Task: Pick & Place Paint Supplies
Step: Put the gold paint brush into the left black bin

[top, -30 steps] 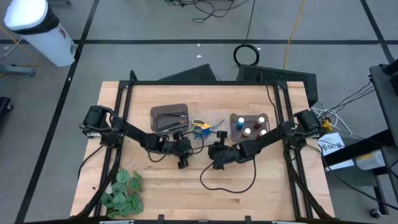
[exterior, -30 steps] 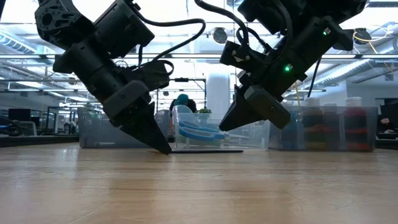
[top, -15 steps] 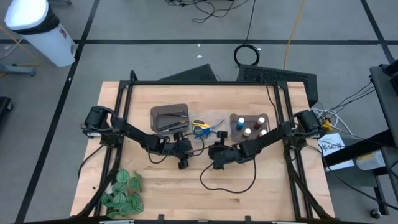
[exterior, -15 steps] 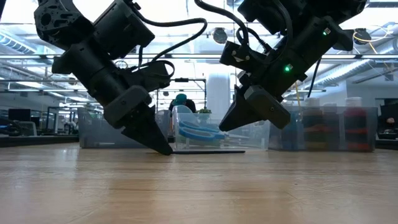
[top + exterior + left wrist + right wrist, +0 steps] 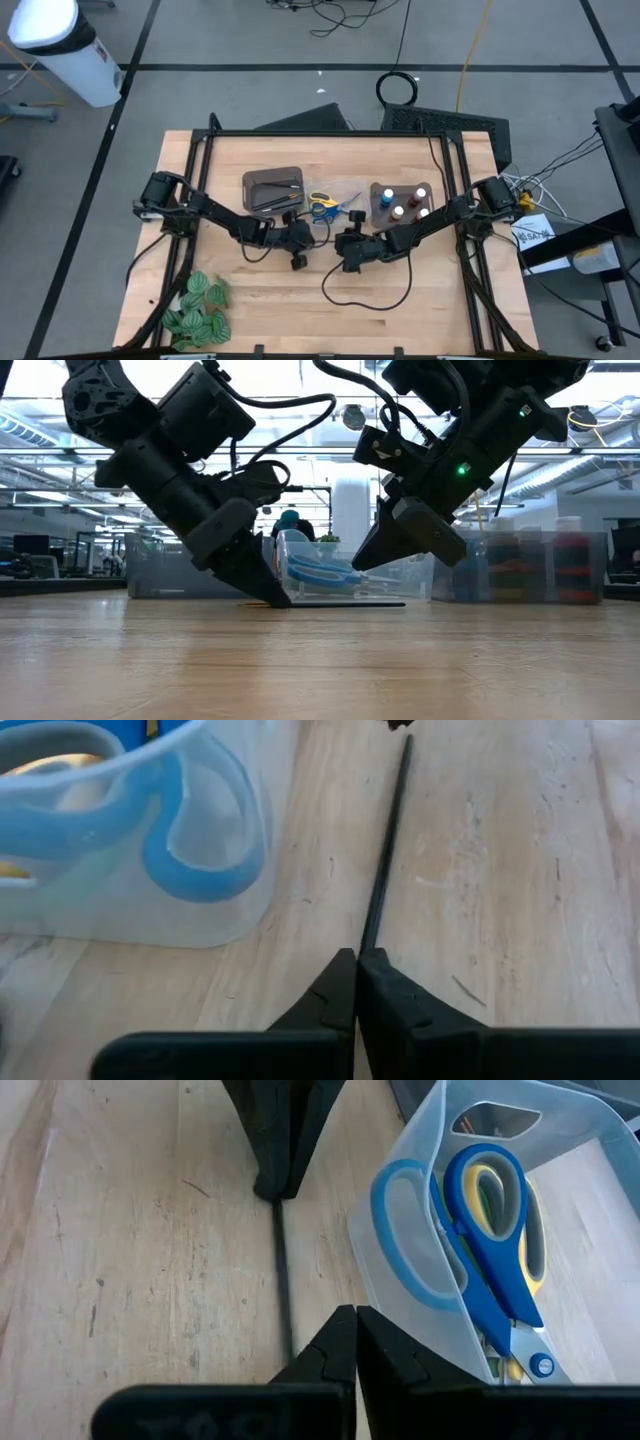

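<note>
Lying flat on the bare wood, a thin dark paintbrush [image 5: 385,860] sits just beside the clear bin [image 5: 420,1295], near table centre. We note its long axis running straight between the two grippers, one end under each.

Left gripper [image 5: 357,965]: fingers pinched together on the near end of the brush, tips down at the wood. In the low view the left arm slants steeply down, gripper [image 5: 270,596] at the tabletop.

Right gripper [image 5: 355,1323]: fingers shut, nothing between them, poised over the brush's other end. From above, it sits at 3 o'clock from the left one.

Blue-handled scissors [image 5: 495,1245] stand in the clear bin.
</note>
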Tool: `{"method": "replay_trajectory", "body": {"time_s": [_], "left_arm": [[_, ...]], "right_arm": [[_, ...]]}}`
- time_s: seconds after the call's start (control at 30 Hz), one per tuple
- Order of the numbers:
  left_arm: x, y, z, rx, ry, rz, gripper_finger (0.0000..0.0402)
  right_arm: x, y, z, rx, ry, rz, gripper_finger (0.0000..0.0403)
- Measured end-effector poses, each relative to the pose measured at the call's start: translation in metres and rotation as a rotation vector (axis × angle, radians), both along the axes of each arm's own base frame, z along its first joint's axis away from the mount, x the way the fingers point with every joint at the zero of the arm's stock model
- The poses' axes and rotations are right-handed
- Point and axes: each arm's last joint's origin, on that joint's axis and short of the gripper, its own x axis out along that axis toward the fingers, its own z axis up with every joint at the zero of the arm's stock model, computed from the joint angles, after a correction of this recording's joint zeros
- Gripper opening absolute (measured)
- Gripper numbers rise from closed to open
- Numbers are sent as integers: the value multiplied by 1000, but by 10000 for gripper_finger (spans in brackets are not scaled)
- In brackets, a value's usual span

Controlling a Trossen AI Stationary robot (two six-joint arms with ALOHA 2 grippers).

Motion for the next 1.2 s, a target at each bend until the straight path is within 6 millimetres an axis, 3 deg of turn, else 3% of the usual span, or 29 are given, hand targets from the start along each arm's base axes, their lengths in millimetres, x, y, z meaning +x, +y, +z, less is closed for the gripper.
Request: {"method": "replay_trajectory", "body": {"time_s": [0.33, 0.57, 0.7, 0.87, 1.03, 1.2], "left_arm": [[-1, -7, 8, 32, -17, -148, 4], [-17, -26, 45, 19, -53, -311, 2], [-27, -37, 68, 99, -111, -306, 2], [-37, -48, 88, 149, -175, -288, 1], [-44, -52, 98, 205, -208, -249, 1], [-47, -52, 104, 218, -221, -238, 1]], "right_arm": [[-1, 2, 4, 1, -7, 5, 0], [-11, 15, 39, 31, -109, 49, 0], [-20, 22, 61, 84, -181, 56, 0], [-23, 30, 69, 174, -243, 49, 3], [-15, 37, 66, 282, -270, 149, 47], [-9, 43, 60, 335, -339, 274, 139]]}}
